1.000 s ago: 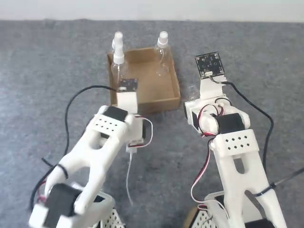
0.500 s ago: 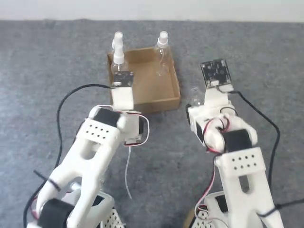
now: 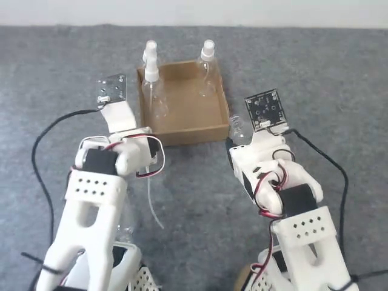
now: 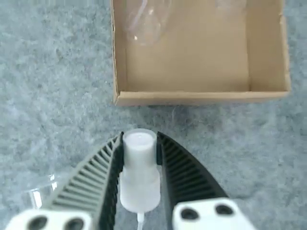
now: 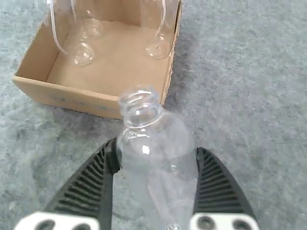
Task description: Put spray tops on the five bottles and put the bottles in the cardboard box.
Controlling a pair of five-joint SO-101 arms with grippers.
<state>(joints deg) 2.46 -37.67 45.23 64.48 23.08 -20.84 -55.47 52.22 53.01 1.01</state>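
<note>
My left gripper [image 4: 139, 140] is shut on a white spray top [image 4: 139, 168], held over the carpet in front of the cardboard box [image 4: 201, 97]. Its thin dip tube [image 3: 152, 205] hangs down beside the left arm. My right gripper [image 5: 156, 151] is shut on a clear open-necked bottle [image 5: 152, 143], just off the box's near right corner [image 3: 225, 128]. That bottle's neck [image 3: 236, 127] points toward the box. Inside the cardboard box [image 3: 194, 133] stand three bottles fitted with spray tops [image 3: 151, 71] [image 3: 150, 48] [image 3: 208, 50].
Another clear bottle [image 4: 42, 192] lies on the grey carpet near the left arm, also visible beside that arm's base [image 3: 124, 225]. Both arms' cables trail over the carpet. Open carpet lies to the left and right of the box.
The left arm has swung left, away from the front of the box, carrying the spray top. The right arm has shifted slightly left and back with its bottle.
</note>
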